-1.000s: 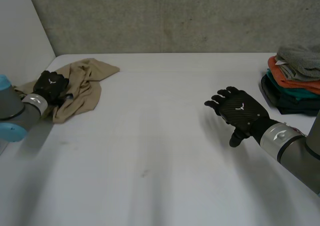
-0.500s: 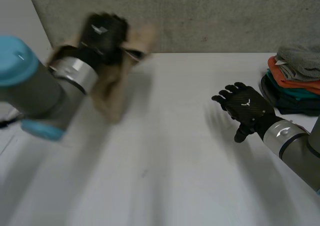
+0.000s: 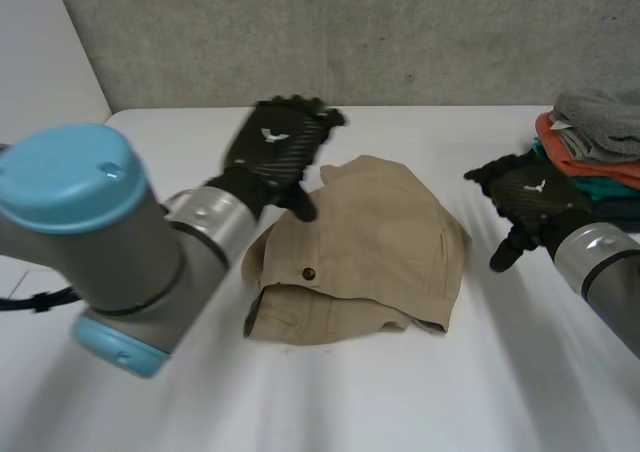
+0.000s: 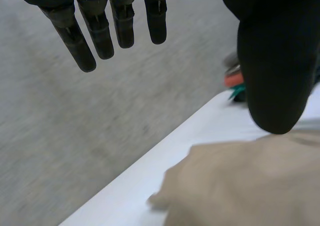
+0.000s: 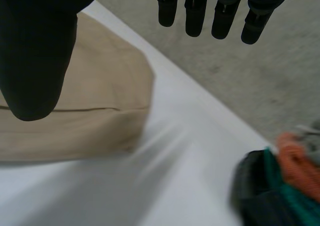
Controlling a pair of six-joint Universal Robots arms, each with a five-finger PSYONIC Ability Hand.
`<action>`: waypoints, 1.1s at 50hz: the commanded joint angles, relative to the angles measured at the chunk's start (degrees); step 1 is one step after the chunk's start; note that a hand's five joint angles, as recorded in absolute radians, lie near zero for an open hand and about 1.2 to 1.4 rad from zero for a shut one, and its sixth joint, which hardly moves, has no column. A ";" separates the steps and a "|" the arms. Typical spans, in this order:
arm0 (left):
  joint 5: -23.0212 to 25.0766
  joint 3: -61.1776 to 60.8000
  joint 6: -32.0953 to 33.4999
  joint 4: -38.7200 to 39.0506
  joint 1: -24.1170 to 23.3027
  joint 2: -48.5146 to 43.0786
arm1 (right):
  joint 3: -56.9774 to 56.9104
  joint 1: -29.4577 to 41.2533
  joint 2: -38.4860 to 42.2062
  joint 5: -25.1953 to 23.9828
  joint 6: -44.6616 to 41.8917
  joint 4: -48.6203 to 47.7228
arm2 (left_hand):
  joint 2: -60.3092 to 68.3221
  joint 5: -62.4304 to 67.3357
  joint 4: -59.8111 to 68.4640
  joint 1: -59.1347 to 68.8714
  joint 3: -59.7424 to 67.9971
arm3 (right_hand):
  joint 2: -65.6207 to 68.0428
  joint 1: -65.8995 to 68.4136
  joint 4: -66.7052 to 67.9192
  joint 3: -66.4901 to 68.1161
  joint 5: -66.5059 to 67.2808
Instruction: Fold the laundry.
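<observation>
Both hands open, fingers straight, nothing held. Left hand (image 3: 275, 152) over far left edge of tan garment (image 3: 370, 242), crumpled mid-table (image 3: 330, 392). Right hand (image 3: 527, 200) between garment and stack of folded clothes (image 3: 590, 152).

— How is the light here?
— Bright and even, coming from overhead. The white desk (image 3: 350, 402) looks pale all over.
— Any shadows?
— Soft ones. The tan cloth (image 3: 380, 242) throws a thin dark line under its near hem, and the stack of folded clothes (image 3: 590, 142) is darkest at its base.
— And the wall?
— The concrete wall (image 3: 400, 32) is lit flat, a mid grey. In the wrist views the left hand (image 4: 277, 61) and the right hand (image 5: 35, 51) come out nearly black, with little surface detail.
</observation>
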 commanded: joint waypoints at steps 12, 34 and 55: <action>6.97 -2.21 -0.05 -8.24 6.87 -12.02 | 2.74 12.25 6.08 6.66 6.80 -2.04 | 1.37 2.27 1.54 0.99 1.22 | 2.47 1.78 2.97 2.91 2.37; -3.04 10.54 -1.19 -12.29 4.06 -0.19 | -14.03 13.74 9.71 8.07 -2.96 -8.46 | 63.26 64.16 63.43 62.88 63.11 | 67.70 67.01 68.20 68.14 67.60; -3.40 17.47 -1.36 -1.76 -17.90 -14.20 | -36.28 10.41 31.29 1.92 -4.10 -36.84 | 63.26 64.16 63.43 62.88 63.11 | 67.70 67.01 68.20 68.14 67.60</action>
